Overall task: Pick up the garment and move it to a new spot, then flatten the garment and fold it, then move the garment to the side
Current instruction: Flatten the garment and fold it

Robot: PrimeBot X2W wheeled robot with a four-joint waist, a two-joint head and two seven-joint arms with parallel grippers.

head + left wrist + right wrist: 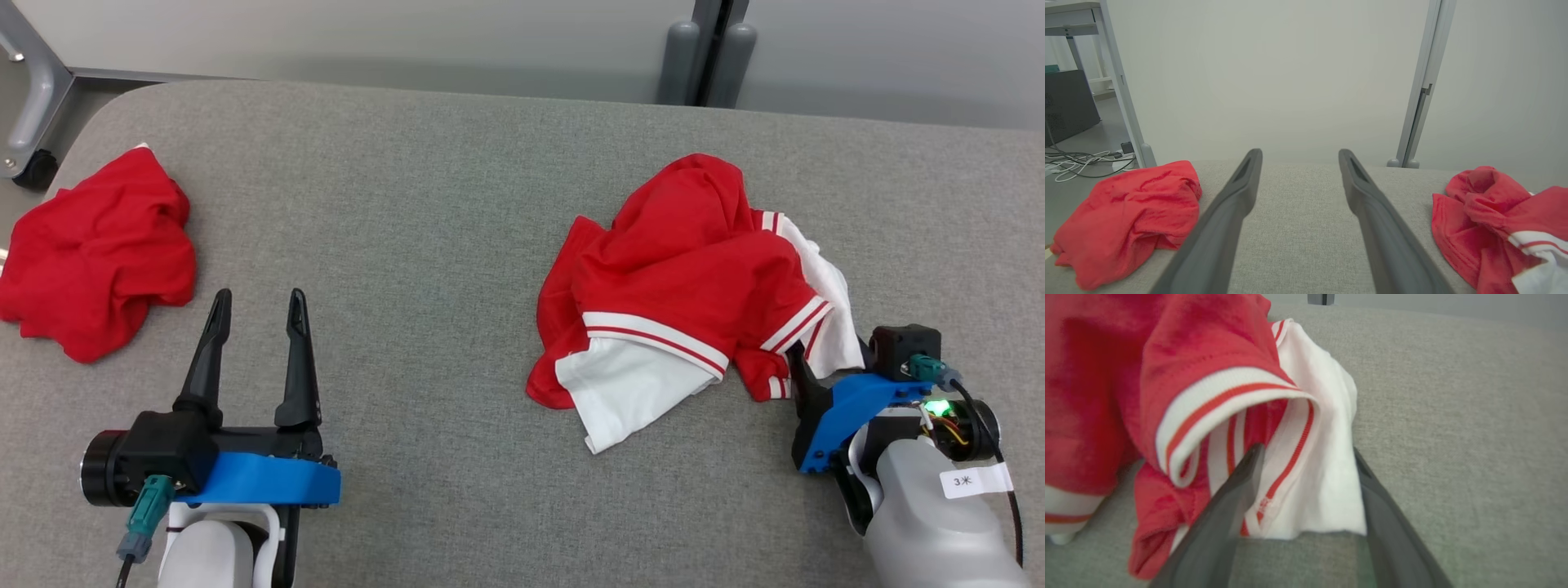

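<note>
The garment point(686, 269) is a crumpled red shirt with white parts and red-and-white striped cuffs, lying right of centre on the grey padded table point(424, 204). My right gripper point(816, 359) is at its lower right edge, open, and its fingers straddle a white fold point(1323, 490) of the garment point(1216, 396) in the right wrist view point(1306, 453). Cloth partly covers the fingertips in the head view. My left gripper point(259, 298) stands open over bare table at the lower left, holding nothing point(1299, 153). The garment point(1486, 212) lies to its right.
A second, plain red crumpled cloth point(98, 253) lies near the table's rounded far-left corner, left of my left gripper point(1131, 216). Grey partition posts point(706, 53) stand behind the table's back edge. Cables lie on the floor point(1081, 161) beyond the left side.
</note>
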